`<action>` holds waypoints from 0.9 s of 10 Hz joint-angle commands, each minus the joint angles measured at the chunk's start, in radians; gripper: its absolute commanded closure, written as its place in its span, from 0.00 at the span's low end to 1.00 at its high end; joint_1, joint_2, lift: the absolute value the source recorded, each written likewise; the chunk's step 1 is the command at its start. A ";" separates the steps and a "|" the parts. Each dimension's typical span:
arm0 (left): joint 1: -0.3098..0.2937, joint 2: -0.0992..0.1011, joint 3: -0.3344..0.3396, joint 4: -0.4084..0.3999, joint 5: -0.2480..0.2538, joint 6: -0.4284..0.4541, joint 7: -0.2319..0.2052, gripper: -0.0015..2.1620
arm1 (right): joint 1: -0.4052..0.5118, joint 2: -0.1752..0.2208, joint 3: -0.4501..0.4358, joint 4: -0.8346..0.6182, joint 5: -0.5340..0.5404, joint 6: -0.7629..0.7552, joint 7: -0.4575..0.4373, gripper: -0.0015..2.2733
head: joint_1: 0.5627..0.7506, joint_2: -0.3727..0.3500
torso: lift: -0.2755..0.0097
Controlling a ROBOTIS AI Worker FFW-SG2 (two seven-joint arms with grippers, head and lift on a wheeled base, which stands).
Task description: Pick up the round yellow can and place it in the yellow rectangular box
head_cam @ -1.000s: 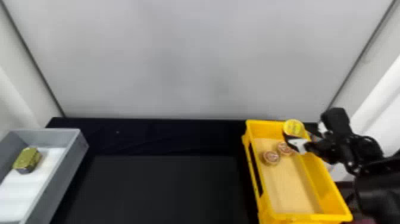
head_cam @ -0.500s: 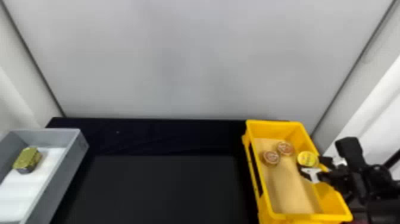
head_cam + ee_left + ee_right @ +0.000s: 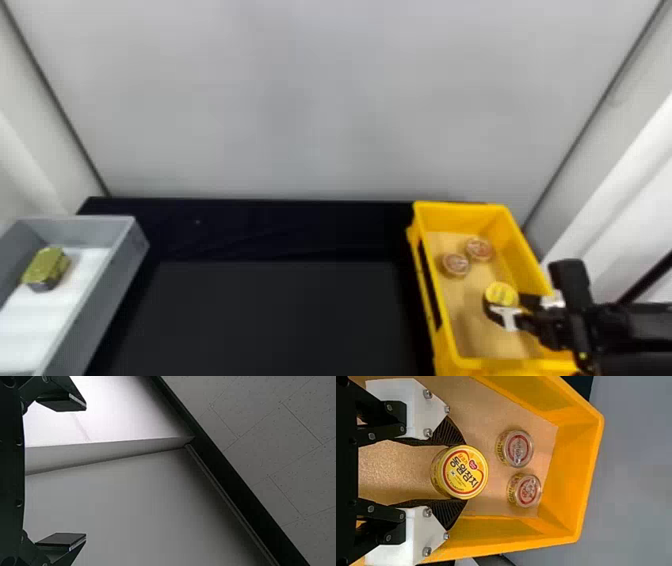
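The round yellow can with a printed lid (image 3: 501, 294), shown at the lower right of the head view, now lies within the outline of the yellow rectangular plastic box (image 3: 460, 216). One second ago it is at the box's far end, near the top rim; since then I draw it down the frame, and over the last half second also slightly toward the frame's centre, bringing it over the tan floor.

My right pincer (image 3: 459, 473), black with white finger mounts, is closed to the can's width: its ribbed black pads (image 3: 449, 433) press the can's side from opposite sides, the lid facing the wrist camera. The grip is thus unchanged while the position shifts. My left pincer (image 3: 85, 472) is spread wide, with nothing between its fingers, and faces pale walls.

The two small clear-lidded cans (image 3: 455, 264) (image 3: 479, 249) keep their places toward the upper part of the box, apart from mine. The gold-topped tin (image 3: 46, 265) remains in the grey plastic tray (image 3: 105, 305) at the lower left.

For the task, transport appears nearly complete, with lowering and release left. I judge the can to be slightly above the floor; opening too soon could let it drop or tip.
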 commanded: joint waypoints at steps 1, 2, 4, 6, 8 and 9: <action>-0.002 0.000 -0.003 0.000 0.000 0.000 0.000 0.06 | -0.007 -0.001 0.013 0.043 -0.023 -0.001 -0.009 0.29 | 0.70 0.44 | 0.96; -0.002 0.000 -0.003 0.000 0.000 0.000 0.000 0.06 | -0.010 -0.001 0.014 0.046 -0.029 -0.001 -0.012 0.29 | 0.70 0.44 | 0.96; -0.004 0.000 -0.006 0.002 0.000 0.000 0.000 0.06 | -0.015 -0.001 0.017 0.057 -0.032 -0.004 -0.012 0.29 | 0.70 0.44 | 0.96; -0.004 0.000 -0.006 0.002 0.000 -0.002 0.000 0.06 | -0.018 -0.002 0.027 0.060 -0.034 -0.007 -0.010 0.29 | 0.70 0.44 | 0.96; -0.002 0.000 -0.005 0.002 0.000 -0.003 0.000 0.06 | -0.018 -0.002 0.033 0.060 -0.043 -0.012 -0.007 0.23 | 0.70 0.44 | 0.96; -0.001 0.000 -0.003 0.002 0.000 -0.003 0.000 0.06 | -0.018 -0.002 0.033 0.060 -0.049 -0.016 -0.007 0.13 | 0.70 0.44 | 0.96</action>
